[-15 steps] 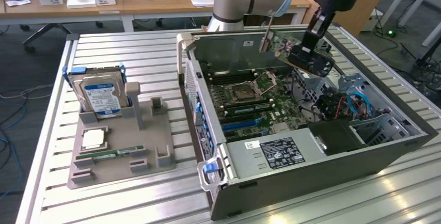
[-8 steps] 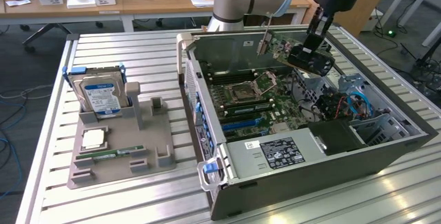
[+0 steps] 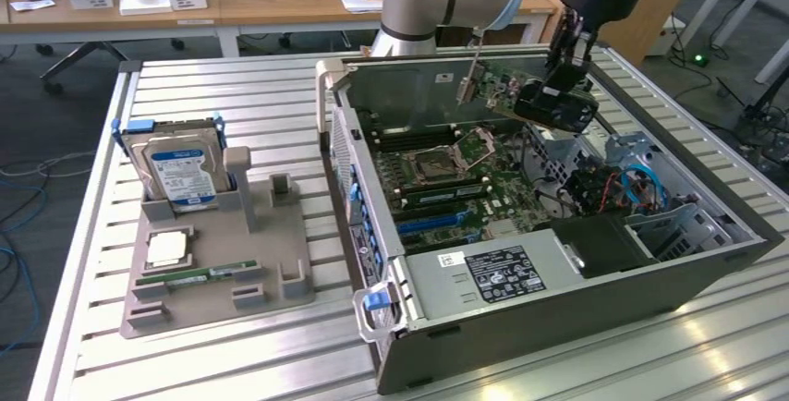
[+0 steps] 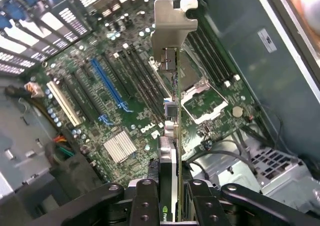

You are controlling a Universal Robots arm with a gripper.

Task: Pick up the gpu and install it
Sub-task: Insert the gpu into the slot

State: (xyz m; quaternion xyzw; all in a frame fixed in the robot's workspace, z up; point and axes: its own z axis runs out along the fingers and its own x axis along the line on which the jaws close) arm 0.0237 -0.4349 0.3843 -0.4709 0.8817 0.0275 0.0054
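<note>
The gpu (image 3: 503,82) is a green card with a silver end bracket (image 3: 468,87). It hangs in the air above the open computer case (image 3: 370,170), over the motherboard (image 3: 456,179). My gripper (image 3: 542,96) is shut on the end of the card opposite the bracket. In the wrist view the gpu (image 4: 178,111) runs edge-on away from my gripper (image 4: 172,206), with its black fingers (image 4: 145,201) on both faces and the bracket (image 4: 172,26) at the far end. Beneath the card lie the motherboard's slots, among them a long blue slot (image 4: 107,83). The card is clear of the board.
A grey holder (image 3: 222,262) at the exterior view's left carries a hard drive with a blue label (image 3: 179,175), a processor (image 3: 166,249) and a memory stick (image 3: 198,273). Inside the case are a power supply (image 3: 487,272), drive cages and cables (image 3: 616,188). The case walls stand around the board.
</note>
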